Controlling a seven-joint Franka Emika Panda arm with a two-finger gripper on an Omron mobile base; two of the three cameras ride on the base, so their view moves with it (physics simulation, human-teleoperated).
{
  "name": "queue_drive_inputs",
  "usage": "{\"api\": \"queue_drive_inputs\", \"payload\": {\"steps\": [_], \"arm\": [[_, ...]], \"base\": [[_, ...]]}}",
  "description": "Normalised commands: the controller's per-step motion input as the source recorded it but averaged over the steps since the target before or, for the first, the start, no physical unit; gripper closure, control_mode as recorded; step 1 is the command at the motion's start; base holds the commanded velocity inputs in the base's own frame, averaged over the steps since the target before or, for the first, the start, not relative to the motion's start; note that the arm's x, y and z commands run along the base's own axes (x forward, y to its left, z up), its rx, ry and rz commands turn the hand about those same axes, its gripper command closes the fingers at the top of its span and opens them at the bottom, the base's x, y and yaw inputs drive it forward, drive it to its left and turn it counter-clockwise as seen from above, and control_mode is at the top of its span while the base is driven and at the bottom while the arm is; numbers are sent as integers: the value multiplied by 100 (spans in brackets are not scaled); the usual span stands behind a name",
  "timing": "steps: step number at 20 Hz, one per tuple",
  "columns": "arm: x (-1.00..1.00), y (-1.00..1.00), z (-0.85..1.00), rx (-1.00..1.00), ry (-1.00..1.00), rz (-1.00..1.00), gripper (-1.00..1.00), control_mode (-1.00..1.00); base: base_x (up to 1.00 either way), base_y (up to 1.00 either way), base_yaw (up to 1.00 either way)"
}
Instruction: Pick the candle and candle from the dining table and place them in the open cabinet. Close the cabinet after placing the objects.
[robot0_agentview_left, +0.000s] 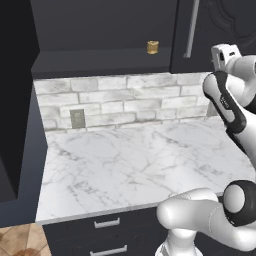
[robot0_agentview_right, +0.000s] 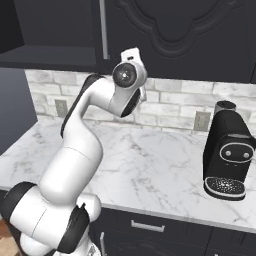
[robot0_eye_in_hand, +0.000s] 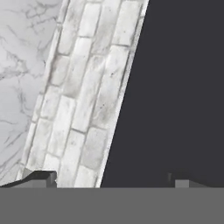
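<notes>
A short golden-tan candle (robot0_agentview_left: 152, 47) stands on the shelf of the open cabinet (robot0_agentview_left: 100, 62), toward its right side. The cabinet's right door (robot0_agentview_right: 175, 30) with its slim silver handle (robot0_agentview_right: 103, 30) faces forward; the left door (robot0_agentview_left: 15, 100) is swung out. My arm is raised, and the white hand (robot0_agentview_right: 131, 55) sits just below and right of that handle, in front of the right door. In the hand view my gripper (robot0_eye_in_hand: 109, 181) is open, its fingertips (robot0_eye_in_hand: 40, 177) far apart with nothing between them, looking at brick wall and a dark cabinet face.
A marble counter (robot0_agentview_left: 125, 165) backed by white brick (robot0_agentview_left: 125, 100) lies under the cabinet. A black coffee machine (robot0_agentview_right: 227, 155) stands at its right end. Wall outlets (robot0_agentview_left: 77, 118) sit in the brick. Dark drawers (robot0_agentview_left: 107, 222) with horizontal handles run below the counter edge.
</notes>
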Motion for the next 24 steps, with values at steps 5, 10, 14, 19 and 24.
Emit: {"api": "queue_drive_inputs", "payload": {"steps": [5, 10, 14, 19, 24], "arm": [[-24, -85, -2, 6, 2, -9, -100, -100], [-71, -55, 0, 3, 0, -15, -100, -100], [-98, -50, 0, 8, -6, -13, -100, -100], [-100, -10, 0, 3, -8, -3, -100, -100], [-91, 42, 0, -2, -1, 0, -100, -100]], "base": [[0, 0, 0], [0, 0, 0], [0, 0, 0], [0, 0, 0], [0, 0, 0]]}}
